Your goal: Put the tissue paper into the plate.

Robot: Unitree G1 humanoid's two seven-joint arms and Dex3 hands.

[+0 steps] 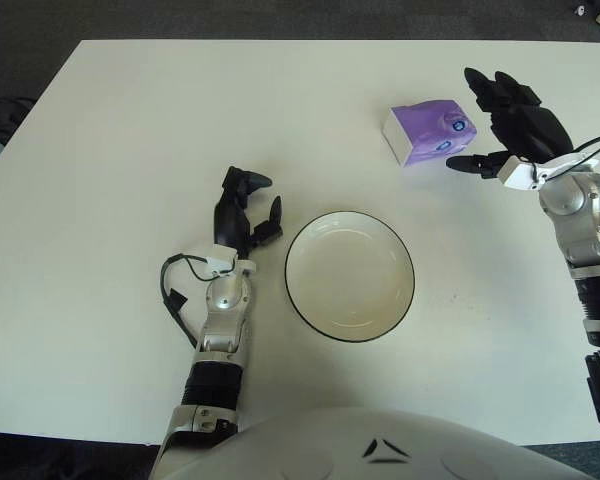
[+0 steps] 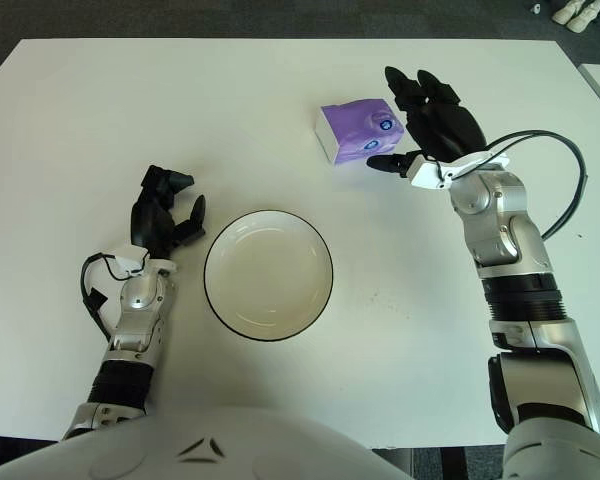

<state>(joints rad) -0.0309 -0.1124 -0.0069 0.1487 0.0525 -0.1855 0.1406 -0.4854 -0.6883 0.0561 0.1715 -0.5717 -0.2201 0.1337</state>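
Right hand (image 2: 420, 125) hangs fingers spread just beside the purple tissue pack (image 1: 429, 132) on the desk (image 1: 130, 150), holding nothing. Plate (image 1: 350, 276) sits empty nearer; left hand (image 1: 243, 212), loosely curled, beside it.

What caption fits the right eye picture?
Right hand open beside the purple tissue pack; empty plate waits.

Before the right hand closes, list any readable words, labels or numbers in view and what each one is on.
No text can be read in either view.
Purple tissue paper pack: small blue and white round marks on its right end, too small to read.
White plate with a dark rim: plain, no marking.
Robot torso: a dark triangular emblem, no letters.
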